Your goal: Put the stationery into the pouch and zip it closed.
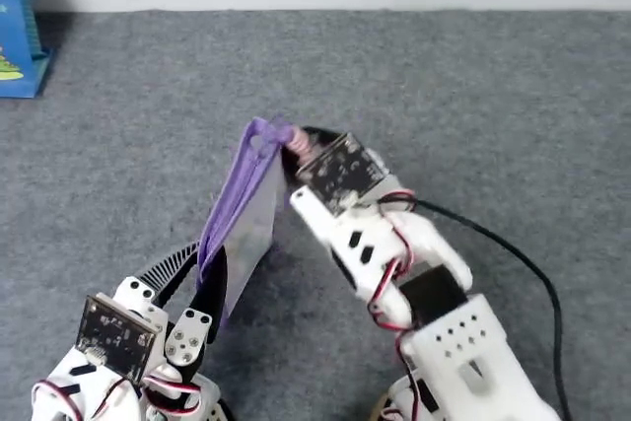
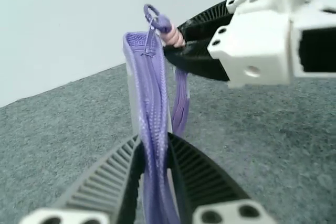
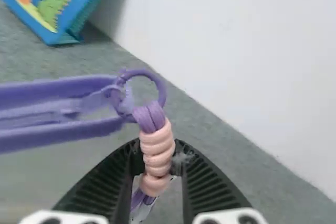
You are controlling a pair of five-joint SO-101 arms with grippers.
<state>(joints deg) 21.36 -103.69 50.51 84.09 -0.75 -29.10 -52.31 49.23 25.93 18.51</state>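
Fingers [image 2: 105, 177] on pouch [image 1: 237, 206] (arms [image 1: 434, 313] raised)

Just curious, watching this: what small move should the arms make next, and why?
Probably the right gripper lets go of the pink pull: the zip looks shut right to the end of the pouch, while the left gripper grips it.

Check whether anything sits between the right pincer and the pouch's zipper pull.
Nothing visible does. The right pincer is shut on the zipper pull at the far end of the pouch, while the left pincer clamps its near end.
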